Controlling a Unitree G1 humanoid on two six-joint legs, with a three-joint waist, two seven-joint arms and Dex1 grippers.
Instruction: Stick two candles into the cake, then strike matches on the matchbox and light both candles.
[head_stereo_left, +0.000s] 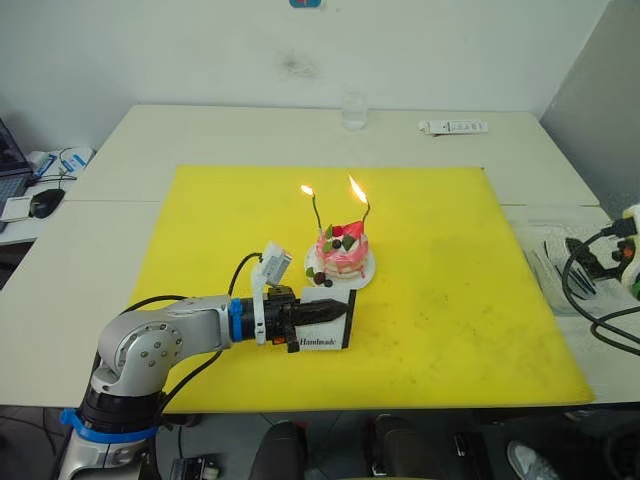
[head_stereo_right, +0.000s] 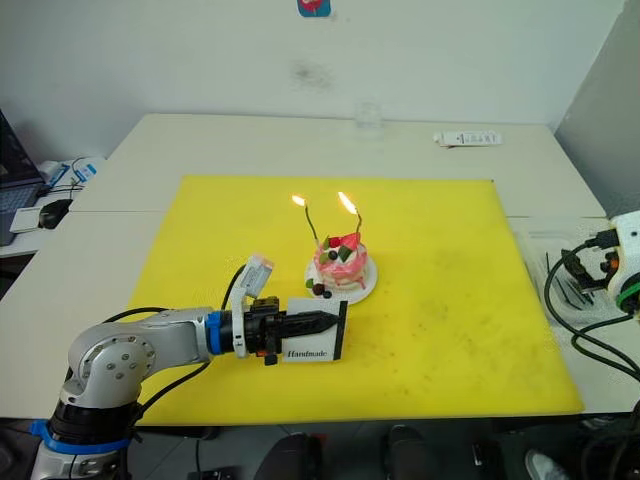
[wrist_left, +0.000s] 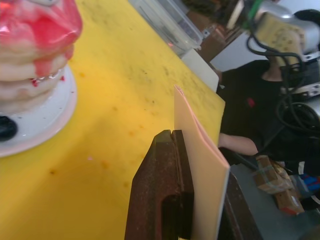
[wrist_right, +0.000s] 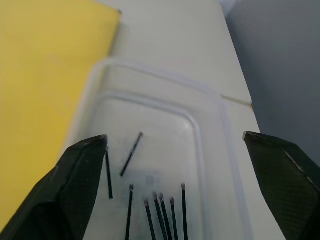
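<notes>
Clearly, both candles (head_stereo_left: 317, 211) burn in the cake (head_stereo_left: 342, 251) at mid-mat. Your left gripper (head_stereo_left: 322, 313) clamps the matchbox (head_stereo_left: 334, 324) upright toward the mat's near edge, steadied for striking; your right gripper (wrist_right: 175, 187) hangs spread over spare matches (wrist_right: 159, 209) in the tray (wrist_right: 210, 130).

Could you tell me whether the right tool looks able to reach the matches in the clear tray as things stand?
Probably yes: the right tool hangs open directly over the clear tray, and nothing covers the matches.
</notes>
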